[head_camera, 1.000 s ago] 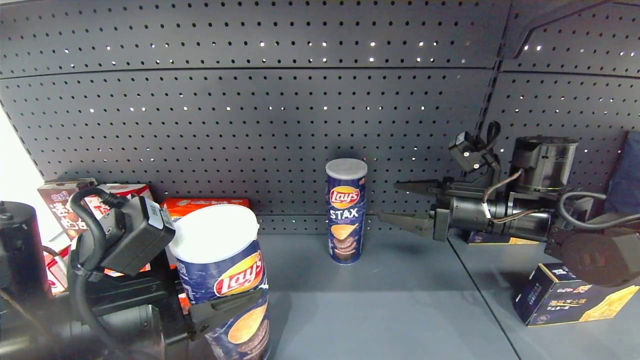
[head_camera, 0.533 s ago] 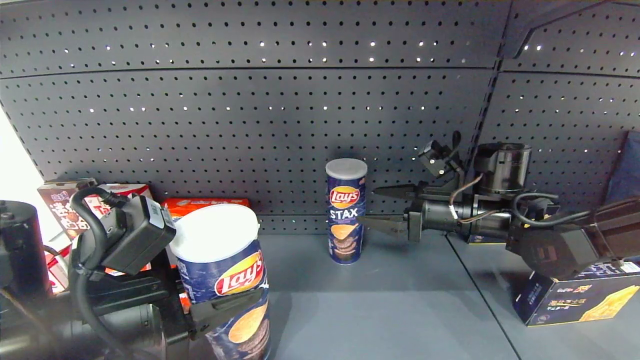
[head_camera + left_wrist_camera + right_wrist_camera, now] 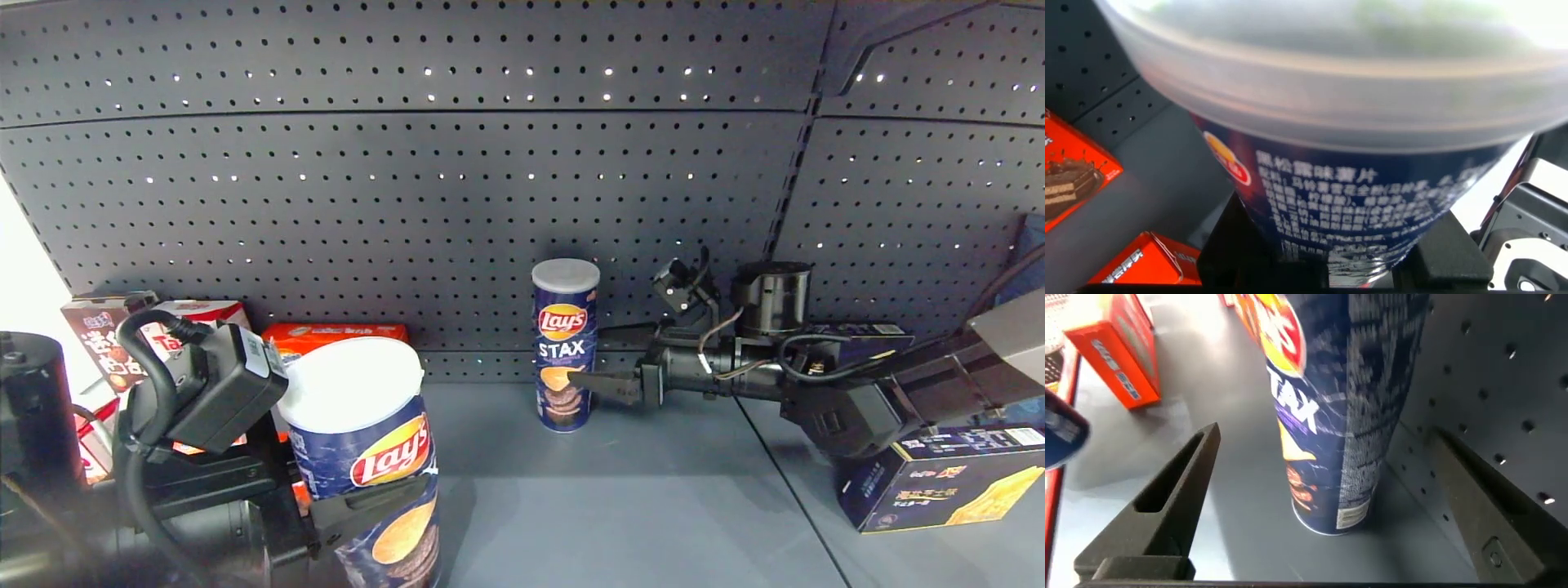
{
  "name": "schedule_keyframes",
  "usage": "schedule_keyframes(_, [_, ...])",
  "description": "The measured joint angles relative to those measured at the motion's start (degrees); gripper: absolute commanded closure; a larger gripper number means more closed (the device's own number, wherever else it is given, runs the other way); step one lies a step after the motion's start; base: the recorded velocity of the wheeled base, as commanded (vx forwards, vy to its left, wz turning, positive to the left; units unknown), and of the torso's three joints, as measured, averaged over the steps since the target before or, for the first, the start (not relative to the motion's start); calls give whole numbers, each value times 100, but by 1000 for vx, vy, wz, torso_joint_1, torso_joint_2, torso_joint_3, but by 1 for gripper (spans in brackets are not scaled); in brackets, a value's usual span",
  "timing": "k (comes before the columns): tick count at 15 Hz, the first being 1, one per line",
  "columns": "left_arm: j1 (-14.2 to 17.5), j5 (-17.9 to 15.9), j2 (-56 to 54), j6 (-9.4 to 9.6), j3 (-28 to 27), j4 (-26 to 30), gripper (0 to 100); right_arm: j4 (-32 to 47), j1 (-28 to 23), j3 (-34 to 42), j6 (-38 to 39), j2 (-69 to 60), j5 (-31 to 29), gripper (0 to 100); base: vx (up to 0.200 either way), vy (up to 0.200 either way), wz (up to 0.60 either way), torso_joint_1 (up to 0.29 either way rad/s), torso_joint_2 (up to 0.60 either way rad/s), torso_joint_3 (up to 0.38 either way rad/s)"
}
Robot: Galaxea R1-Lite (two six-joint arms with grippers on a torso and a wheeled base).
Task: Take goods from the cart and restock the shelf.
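Observation:
A tall blue chips can with a grey lid stands upright at the back of the shelf. My right gripper is open, and its tips reach the can's right side. In the right wrist view that can stands between the two fingers, with a gap on each side. At the lower left, my left gripper is shut on a second blue chips can with a white lid, held upright. The left wrist view shows this held can close up, with the left gripper around its body.
An orange box and brown and white snack boxes stand at the back left. A dark blue box lies on the shelf section to the right. The pegboard wall closes the back. Bare shelf floor lies between the two cans.
My right arm has moved left, bringing its open fingers from clear of the standing can to either side of it. The left arm and its can have stayed put.

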Motion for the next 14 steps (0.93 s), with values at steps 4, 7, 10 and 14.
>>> schedule_keyframes(4, [0,0,-2,0,27,6,100,-6,1,-72,1,247,2,0,0,0,0,0,0,0])
schedule_keyframes(7, [0,6,-11,0,38,6,100,-13,4,-162,0,396,0,0,0,0,0,0,0,0])
schedule_keyframes(10, [0,9,-11,1,27,11,100,-46,26,-243,0,551,2,0,0,0,0,0,0,0])
schedule_keyframes(14, [0,9,-24,1,105,16,100,-51,102,-488,4,788,0,0,0,0,0,0,0,0])
